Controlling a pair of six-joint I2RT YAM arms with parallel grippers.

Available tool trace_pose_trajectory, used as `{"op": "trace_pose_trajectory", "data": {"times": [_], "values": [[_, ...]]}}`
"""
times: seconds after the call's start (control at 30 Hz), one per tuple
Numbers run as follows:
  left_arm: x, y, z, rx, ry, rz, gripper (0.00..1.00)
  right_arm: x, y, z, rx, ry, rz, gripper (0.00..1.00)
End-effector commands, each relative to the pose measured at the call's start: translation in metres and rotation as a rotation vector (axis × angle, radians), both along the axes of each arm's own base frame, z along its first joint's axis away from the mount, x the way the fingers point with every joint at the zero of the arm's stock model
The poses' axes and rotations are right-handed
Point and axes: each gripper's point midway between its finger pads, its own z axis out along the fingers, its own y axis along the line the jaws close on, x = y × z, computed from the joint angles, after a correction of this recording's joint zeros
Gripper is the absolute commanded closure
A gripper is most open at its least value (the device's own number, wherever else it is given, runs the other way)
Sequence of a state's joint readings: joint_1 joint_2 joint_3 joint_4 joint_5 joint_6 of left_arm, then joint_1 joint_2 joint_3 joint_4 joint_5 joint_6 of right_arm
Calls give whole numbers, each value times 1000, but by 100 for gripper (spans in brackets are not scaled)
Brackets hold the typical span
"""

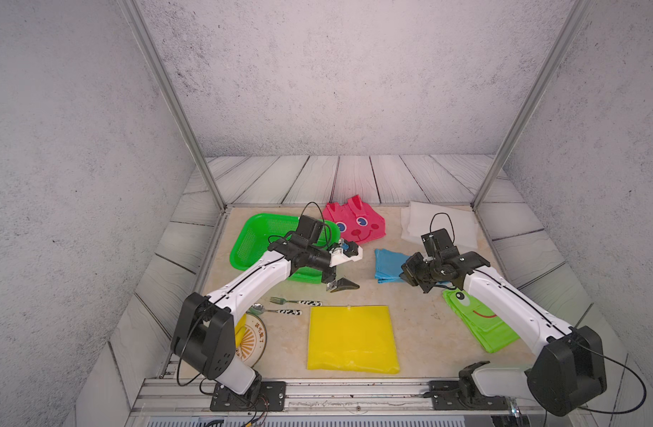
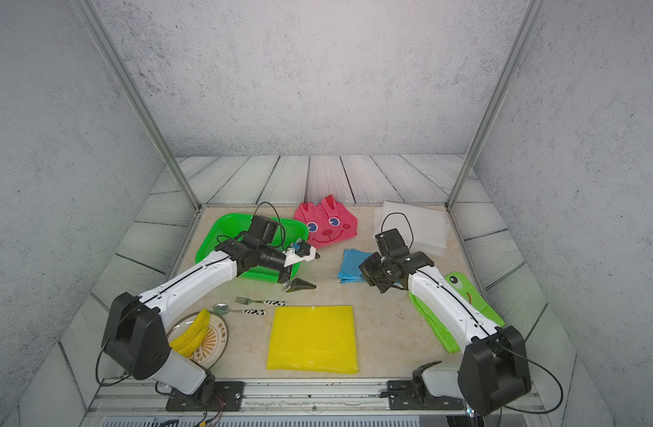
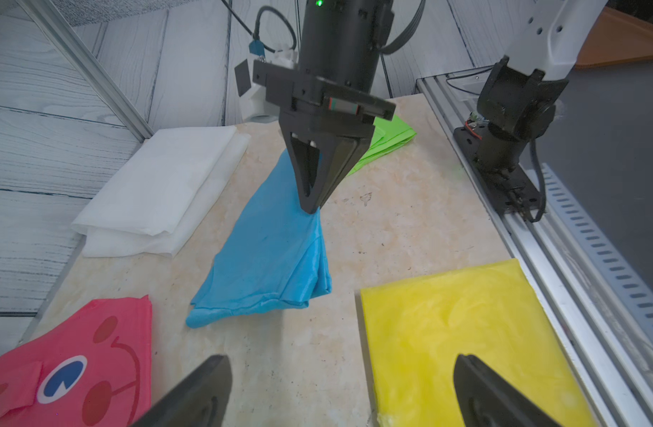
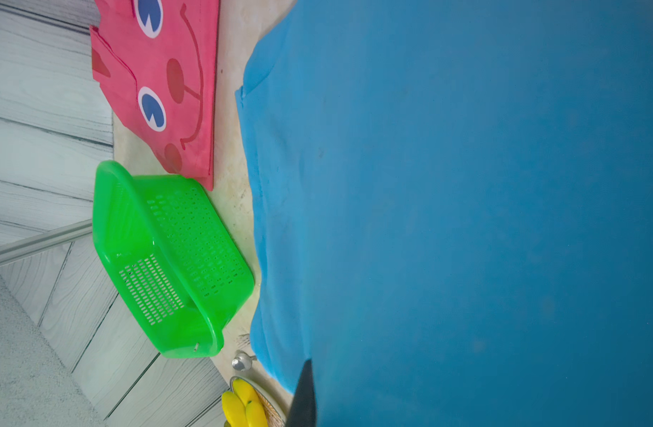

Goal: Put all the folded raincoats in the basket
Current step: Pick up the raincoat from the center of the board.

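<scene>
Blue raincoat [image 3: 269, 258] tight in right hand [image 3: 312, 207]; left hand [image 3: 337, 369] wide apart, empty, near green basket [image 1: 243, 240]

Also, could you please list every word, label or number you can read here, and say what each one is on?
Plate: a few printed Chinese characters near the rim, too small and blurred to read.
Pink rabbit-faced raincoat and green frog-faced raincoat: cartoon faces only, no lettering.
Fork and spoon handles: black-and-white blotches, not text.
Nothing else carries legible writing.
</scene>
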State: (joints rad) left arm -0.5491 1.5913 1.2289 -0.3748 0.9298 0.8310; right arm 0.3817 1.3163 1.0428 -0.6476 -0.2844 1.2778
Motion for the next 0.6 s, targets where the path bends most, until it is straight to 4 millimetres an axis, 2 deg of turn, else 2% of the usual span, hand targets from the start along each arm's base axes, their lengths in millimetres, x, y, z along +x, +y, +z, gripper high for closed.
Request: {"op": "trace_pose_trajectory", "data": {"times": [0.0, 0.13, 0.4, 0.57], "values": [[17, -17, -3, -33, -102, -15, 0, -1, 8, 23, 60, -38, 34, 100], [28, -33, -27, 32, -110, -7, 0, 0, 11, 28, 105, -29, 37, 100], [9, -48, -58, 28, -62, -126, 0, 3, 14, 34, 252, -24, 4, 100], [31, -70, -68, 18, -81, -54, 1, 2, 18, 47, 297, -42, 14, 100]]}}
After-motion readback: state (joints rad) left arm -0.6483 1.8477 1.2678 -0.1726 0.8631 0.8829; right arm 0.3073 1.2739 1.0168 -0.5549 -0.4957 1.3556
